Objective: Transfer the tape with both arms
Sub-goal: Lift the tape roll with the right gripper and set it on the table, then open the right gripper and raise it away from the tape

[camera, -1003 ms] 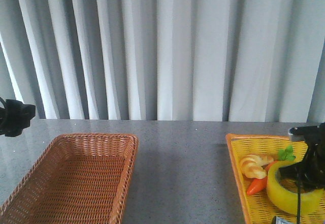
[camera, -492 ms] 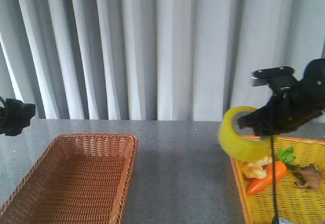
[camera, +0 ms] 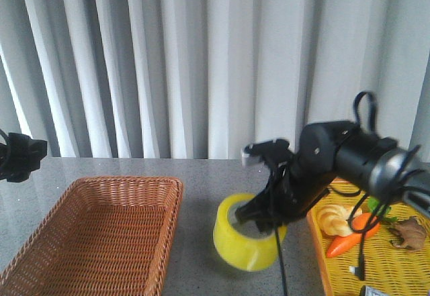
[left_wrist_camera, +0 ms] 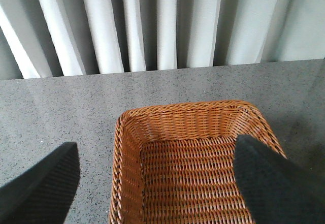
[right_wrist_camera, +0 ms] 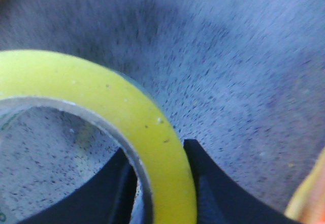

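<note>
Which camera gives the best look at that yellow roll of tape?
The front view: the whole tape shows there, between the brown wicker basket and the yellow tray, gripped by the right gripper. The right wrist view shows only part of its rim, blurred, with the jaws closed on the wall. The left wrist view misses it.

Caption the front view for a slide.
Right tool grips the translucent yellow packing tape roll between the woven brown wicker basket and yellow plastic tray on the grey table.
</note>
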{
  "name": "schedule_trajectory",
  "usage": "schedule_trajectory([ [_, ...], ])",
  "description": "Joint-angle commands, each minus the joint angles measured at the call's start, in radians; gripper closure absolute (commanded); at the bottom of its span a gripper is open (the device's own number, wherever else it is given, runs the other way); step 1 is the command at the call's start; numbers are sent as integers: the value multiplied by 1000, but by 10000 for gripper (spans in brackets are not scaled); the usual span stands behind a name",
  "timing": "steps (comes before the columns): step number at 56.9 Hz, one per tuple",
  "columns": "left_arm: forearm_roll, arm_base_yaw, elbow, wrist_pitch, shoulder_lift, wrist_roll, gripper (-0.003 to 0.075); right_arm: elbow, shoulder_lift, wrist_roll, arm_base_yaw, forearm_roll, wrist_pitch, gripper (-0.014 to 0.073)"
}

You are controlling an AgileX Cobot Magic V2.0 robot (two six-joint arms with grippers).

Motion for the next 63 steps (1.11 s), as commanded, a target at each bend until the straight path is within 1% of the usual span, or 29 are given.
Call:
schedule_trajectory([
  [1, -6, -7, -34, -62, -23, -2, 136, -35, -13, -3, 0, 0, -34, 536],
  [8, -6, -7, -34, -59, -23, -2, 136, -35, 33, -10, 0, 0, -25, 486],
  [14, -6, -7, -34, -58, -23, -2, 136, -35, 55, -35, 0, 0, -18, 413],
  [21, -6, -7, -34, -57, -23, -2, 136, -37, 58, -58, 0, 1, -27, 291],
  [28, -6, -7, -34, -54, -23, -2, 136, -65, 56, -49, 0, 2, -24, 160],
  [34, -6, -7, -34, -45, -23, -2, 136, -119, 52, -31, 0, 1, 7, 78],
  [37, -6, -7, -34, -43, -23, -2, 136, -158, 44, -23, 0, -2, 27, 54],
  [46, -6, -7, -34, -43, -23, -2, 136, -277, -22, 8, -4, -26, 38, 48],
  [54, -6, -7, -34, -43, -23, -2, 136, -326, -112, 86, -18, -135, -4, 73],
  [57, -6, -7, -34, -43, -23, -2, 136, -326, -146, 120, -35, -181, -11, 95],
  [63, -10, -13, -35, -46, -23, -2, 136, -326, -204, 149, -81, -230, 18, 185],
])
